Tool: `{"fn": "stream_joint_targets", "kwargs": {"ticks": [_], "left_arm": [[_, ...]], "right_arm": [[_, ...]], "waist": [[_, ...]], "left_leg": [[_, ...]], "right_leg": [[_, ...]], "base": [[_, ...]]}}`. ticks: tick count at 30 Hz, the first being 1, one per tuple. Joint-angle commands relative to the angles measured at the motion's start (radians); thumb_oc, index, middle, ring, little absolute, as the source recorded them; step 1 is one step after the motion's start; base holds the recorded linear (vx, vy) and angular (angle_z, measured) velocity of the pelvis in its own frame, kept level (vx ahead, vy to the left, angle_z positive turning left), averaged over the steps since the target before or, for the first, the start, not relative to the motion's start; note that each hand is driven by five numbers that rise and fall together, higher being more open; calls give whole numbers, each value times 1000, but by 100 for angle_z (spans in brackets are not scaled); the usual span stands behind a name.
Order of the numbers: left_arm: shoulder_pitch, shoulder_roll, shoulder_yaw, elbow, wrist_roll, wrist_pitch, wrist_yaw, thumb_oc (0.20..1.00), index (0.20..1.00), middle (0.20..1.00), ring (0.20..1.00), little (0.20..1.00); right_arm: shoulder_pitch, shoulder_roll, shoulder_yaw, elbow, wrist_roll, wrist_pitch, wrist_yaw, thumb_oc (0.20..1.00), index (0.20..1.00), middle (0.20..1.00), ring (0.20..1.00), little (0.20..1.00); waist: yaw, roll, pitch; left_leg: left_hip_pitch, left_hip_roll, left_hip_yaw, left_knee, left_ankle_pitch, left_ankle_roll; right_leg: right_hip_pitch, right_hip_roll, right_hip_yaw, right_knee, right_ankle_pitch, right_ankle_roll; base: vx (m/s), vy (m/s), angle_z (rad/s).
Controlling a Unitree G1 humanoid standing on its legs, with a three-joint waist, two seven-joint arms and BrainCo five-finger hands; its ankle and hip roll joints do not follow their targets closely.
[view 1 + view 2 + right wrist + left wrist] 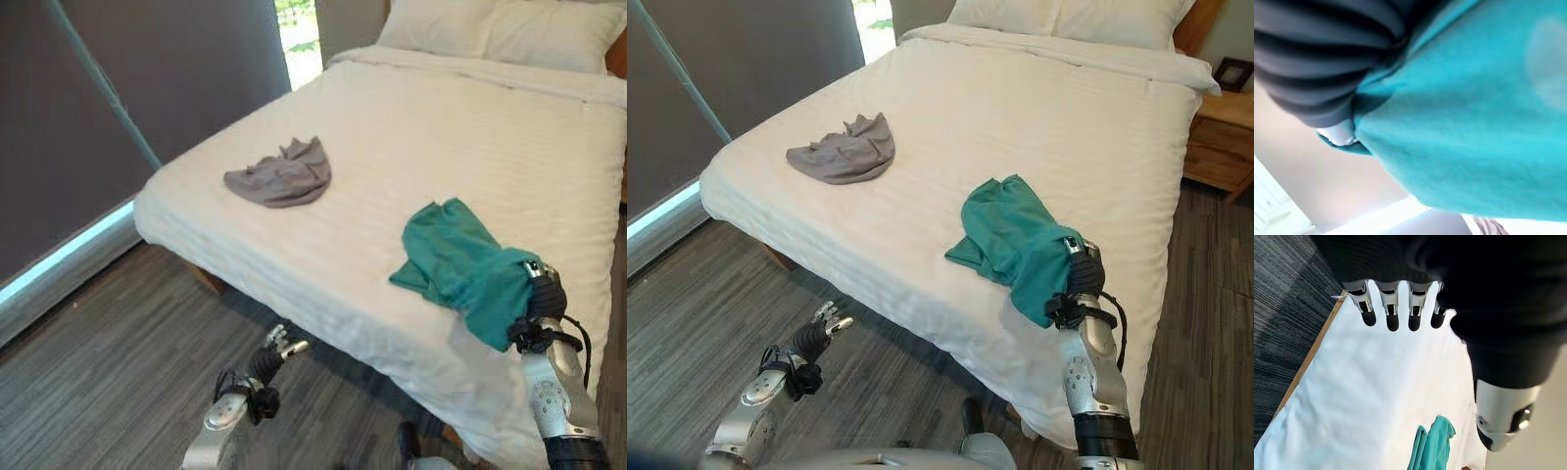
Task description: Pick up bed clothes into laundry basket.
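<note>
A teal garment [460, 259] lies near the front right edge of the white bed [441, 127], and its near end is gripped in my right hand [545, 292]. The right wrist view shows teal cloth [1474, 122] pressed close against the hand's dark cover. A grey garment [282, 176] lies crumpled on the bed's left side, apart from both hands. My left hand [279, 348] hangs low over the floor in front of the bed edge, its fingers [1391, 313] straight and holding nothing.
Two white pillows [509, 29] lie at the head of the bed. A wooden nightstand [1220, 137] with a small picture frame [1234, 70] stands to the bed's right. A dark wall [98, 98] runs along the left, with grey wood floor [108, 382] between it and the bed.
</note>
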Motion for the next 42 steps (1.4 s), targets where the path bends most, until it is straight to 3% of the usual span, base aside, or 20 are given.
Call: {"fn": "stream_joint_targets", "kwargs": {"ticks": [1,9,14,15,16,17,19,20,22,24,26,27,30,32,34,36,37,38,39,42], "left_arm": [[58,0,272,-39,17,-79,96,1000,1000,1000,1000,1000],[49,-36,241,-14,10,-63,84,1000,1000,1000,1000,1000],[16,-29,235,9,15,-68,81,1000,1000,1000,1000,1000],[8,-37,240,4,-4,-74,94,1000,1000,1000,1000,1000],[11,-41,247,-3,-13,-75,98,1000,1000,1000,1000,1000],[11,-41,247,-3,-13,-75,98,1000,1000,1000,1000,1000],[29,-47,261,-28,-26,-79,97,1000,1000,1000,1000,1000],[31,-46,266,-26,-36,-88,106,1000,1000,1000,1000,1000],[22,-43,264,-24,-41,-93,115,1000,1000,1000,1000,1000],[-2,-26,259,-20,-50,-104,126,1000,1000,1000,1000,1000],[-6,-19,258,-12,-50,-105,132,1000,1000,1000,1000,1000],[-10,-8,262,-3,-58,-110,132,1000,1000,1000,1000,1000],[-20,16,245,23,-46,-107,134,1000,1000,1000,1000,1000],[-9,47,258,21,-45,-104,134,1000,1000,1000,1000,1000],[-3,56,265,23,-40,-102,131,1000,1000,1000,1000,1000],[29,68,293,17,-23,-94,124,1000,1000,1000,1000,1000],[35,68,303,19,-15,-91,119,1000,1000,1000,1000,1000],[36,76,308,18,-5,-93,114,1000,1000,1000,1000,1000],[29,76,310,22,1,-93,105,1000,1000,1000,1000,1000],[34,58,318,14,-3,-90,109,1000,1000,1000,1000,1000]], "right_arm": [[151,-13,18,-26,-128,6,41,200,200,200,200,200],[217,15,-24,-9,-118,13,35,200,200,200,200,200],[183,-23,-39,-11,-109,-1,36,200,200,200,200,200],[153,-35,-39,6,-97,-6,24,200,200,200,200,200],[149,-32,-48,10,-78,-9,18,200,200,200,200,200],[149,-32,-48,10,-78,-9,18,200,200,200,200,200],[155,-27,-65,0,-62,-14,15,200,200,200,200,200],[172,-37,-68,-12,-80,-15,11,200,200,200,200,200],[174,-43,-67,-18,-85,-16,8,200,200,200,200,200],[160,-56,-69,0,-72,-24,-6,200,200,200,200,200],[155,-53,-65,-5,-70,-26,-9,200,200,200,200,200],[154,-37,-63,-12,-67,-20,-5,200,200,200,200,200],[139,11,-54,5,-34,-29,-27,200,200,200,200,200],[146,53,-19,-14,2,-30,-9,200,200,200,200,200],[150,56,-6,-8,-4,-24,-3,200,200,200,200,200],[154,53,4,11,-36,-9,5,200,200,200,200,200],[157,60,3,12,-30,-11,11,200,200,200,200,200],[170,58,-3,16,-32,-11,22,200,200,200,200,200],[189,46,-16,30,-51,-7,35,200,200,200,200,200],[198,42,-25,44,-48,-7,36,200,200,200,200,200]], "waist": [[50,-86,27],[35,-97,6],[41,-112,80],[53,-111,100],[47,-117,95],[47,-117,95],[45,-122,84],[43,-105,72],[46,-92,68],[55,-61,60],[57,-57,57],[56,-56,45],[57,-78,33],[59,-86,34],[63,-87,34],[93,-78,44],[89,-71,47],[71,-62,53],[52,-56,58],[45,-59,57]], "left_leg": [[-13,14,209,5,30,15],[9,23,183,20,31,7],[-147,4,141,376,-2,-30],[-183,20,95,418,25,-47],[-189,77,103,388,41,-47],[-189,77,103,388,41,-47],[-160,192,109,320,76,-53],[-111,287,126,195,143,-80],[-101,314,107,128,179,-100],[-121,338,-16,68,228,-159],[-124,327,-42,83,214,-169],[-107,281,-66,95,128,-175],[-70,215,-38,67,86,-130],[-47,171,-9,39,80,-93],[-36,155,2,21,83,-80],[-7,120,54,7,64,-51],[-6,107,71,3,65,-40],[-9,94,71,5,71,-22],[-2,77,73,3,79,-5],[3,53,96,-1,75,5]], "right_leg": [[59,-31,-179,160,-83,5],[127,-19,-185,110,-87,-12],[131,-35,-203,129,-96,-46],[133,-43,-179,136,-95,-44],[131,-62,-175,134,-91,-34],[131,-62,-175,134,-91,-34],[132,-99,-160,132,-95,-10],[133,-118,-149,139,-115,14],[129,-123,-137,145,-127,23],[128,-149,-90,160,-134,50],[132,-168,-78,163,-133,60],[134,-227,-52,161,-105,89],[105,-280,-9,186,12,107],[58,-303,19,211,133,104],[41,-307,18,218,146,99],[18,-381,-165,275,160,91],[21,-378,-200,309,134,79],[11,-300,-154,380,82,62],[7,-163,-134,405,-33,40],[3,-74,-197,352,-98,12]], "base": [[-91,-26,-36],[-17,-68,-6],[-115,-51,35],[-103,83,59],[-36,90,38],[47,95,-19],[106,240,-34],[169,409,-52],[112,279,12],[128,451,38],[133,423,-84],[138,481,-102],[129,499,-34],[22,343,-59],[23,303,-59],[12,473,-74],[-57,469,-99],[-28,560,-86],[-9,482,-40],[14,203,20]]}}
